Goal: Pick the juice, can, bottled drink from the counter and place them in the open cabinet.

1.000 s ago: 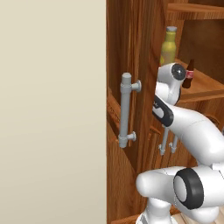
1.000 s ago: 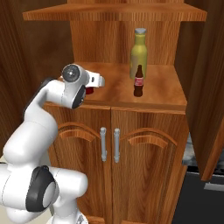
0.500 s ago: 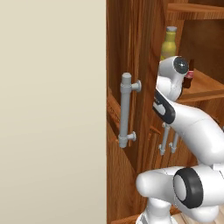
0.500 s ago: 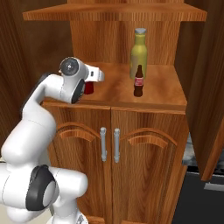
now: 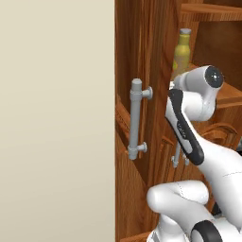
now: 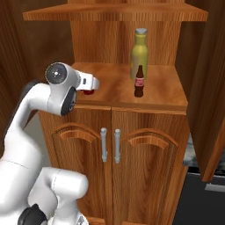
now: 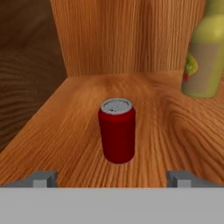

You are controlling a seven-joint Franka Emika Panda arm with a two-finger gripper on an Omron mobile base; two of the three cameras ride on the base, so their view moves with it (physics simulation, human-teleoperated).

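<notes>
Claw (image 7: 112,183) jaws are spread wide and empty with the can (image 7: 117,130) upright just ahead on the cabinet (image 6: 154,94) shelf, so placing appears finished and only withdrawal is called for.

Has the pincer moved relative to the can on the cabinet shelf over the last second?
Yes. In the right base view the pincer has pulled back from the can, toward the open cabinet's front left edge. Its jaws stand open, nothing held.

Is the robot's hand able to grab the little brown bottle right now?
Probably not straight away: the fingers are open, facing the can, while the bottled drink stands off to the side before the juice.
</notes>
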